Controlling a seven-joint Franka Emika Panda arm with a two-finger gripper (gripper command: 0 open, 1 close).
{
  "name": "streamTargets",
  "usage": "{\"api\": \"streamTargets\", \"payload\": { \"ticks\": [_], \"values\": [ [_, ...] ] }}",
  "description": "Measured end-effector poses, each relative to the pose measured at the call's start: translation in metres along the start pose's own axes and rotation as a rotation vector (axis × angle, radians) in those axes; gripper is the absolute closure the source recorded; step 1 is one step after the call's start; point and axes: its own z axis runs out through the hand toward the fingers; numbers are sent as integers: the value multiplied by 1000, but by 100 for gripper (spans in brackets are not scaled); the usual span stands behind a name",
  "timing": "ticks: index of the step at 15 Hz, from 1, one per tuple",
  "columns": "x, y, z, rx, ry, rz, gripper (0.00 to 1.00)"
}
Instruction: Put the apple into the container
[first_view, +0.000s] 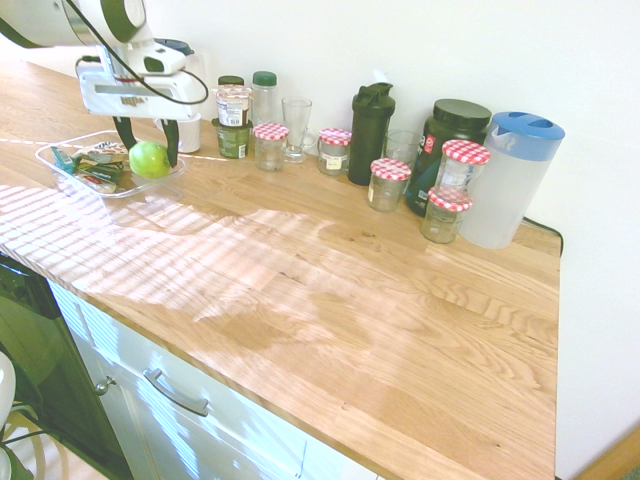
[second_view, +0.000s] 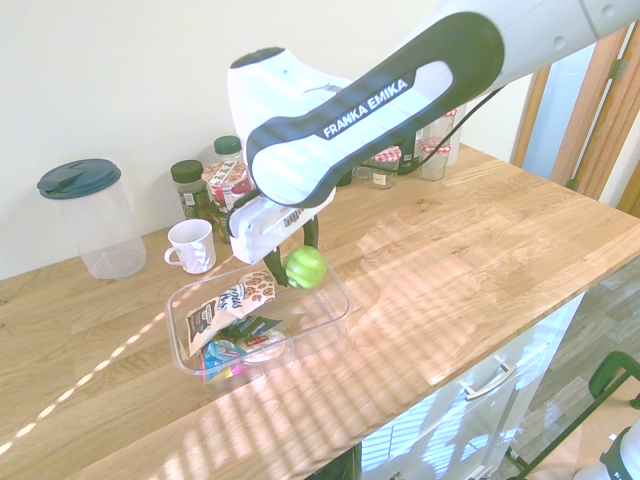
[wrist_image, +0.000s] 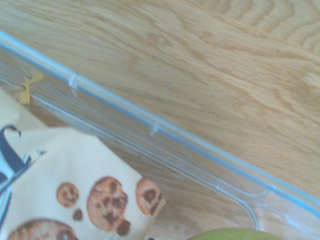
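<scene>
Wooden countertop (second_view: 420, 270), sunlit in stripes. Left to right, second exterior view: lidded jug (second_view: 100, 222); white mug (second_view: 192, 246); clear container (second_view: 325, 325) bearing a cookie packet (second_view: 232, 308); gripper (second_view: 291, 268), fingers closed on the green apple (second_view: 305, 268), positioned over the container's interior.

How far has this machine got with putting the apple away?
Most of the way, it seems. The apple has been brought over the container, beside its snack packets. The gripper holds it between both fingers. Left to do: lower it if needed, let go and back off.
</scene>
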Motion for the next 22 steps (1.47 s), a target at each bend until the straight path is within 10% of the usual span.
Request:
{"api": "streamTargets", "payload": {
  "ticks": [3,4,17,22],
  "values": [
    [3,-3,15,6,-11,-11,100],
    [1,-4,14,6,-11,-14,0],
    [-6,11,-36,36,-6,-6,0],
    [42,117,-95,-8,-16,224,0]
  ]
}}
